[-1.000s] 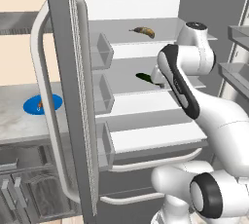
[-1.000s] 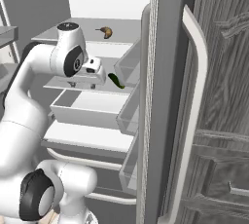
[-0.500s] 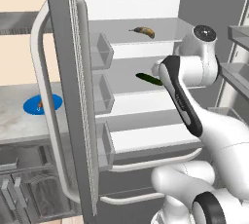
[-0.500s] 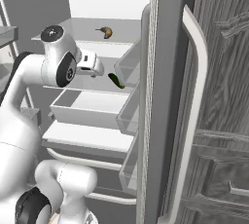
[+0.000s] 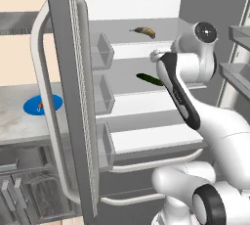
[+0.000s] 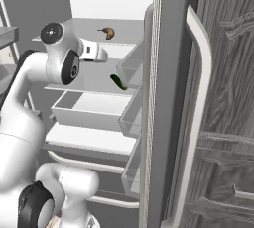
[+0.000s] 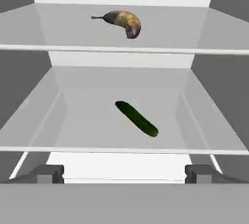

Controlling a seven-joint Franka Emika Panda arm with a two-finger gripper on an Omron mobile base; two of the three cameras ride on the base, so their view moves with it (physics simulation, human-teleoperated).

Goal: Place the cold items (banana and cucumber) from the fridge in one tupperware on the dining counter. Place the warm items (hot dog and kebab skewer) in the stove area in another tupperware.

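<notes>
Claw (image 7: 124,173) held wide and empty before open fridge; banana (image 7: 121,22) seen on upper shelf, cucumber (image 7: 136,118) on shelf below; nothing yet picked, all items judged left to move

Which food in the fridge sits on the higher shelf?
The banana, brown and curved, lies on the upper shelf. The green cucumber lies on the shelf below it.

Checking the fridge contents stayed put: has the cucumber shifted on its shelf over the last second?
No. The cucumber lies at the same spot on the middle shelf, below the banana.
</notes>
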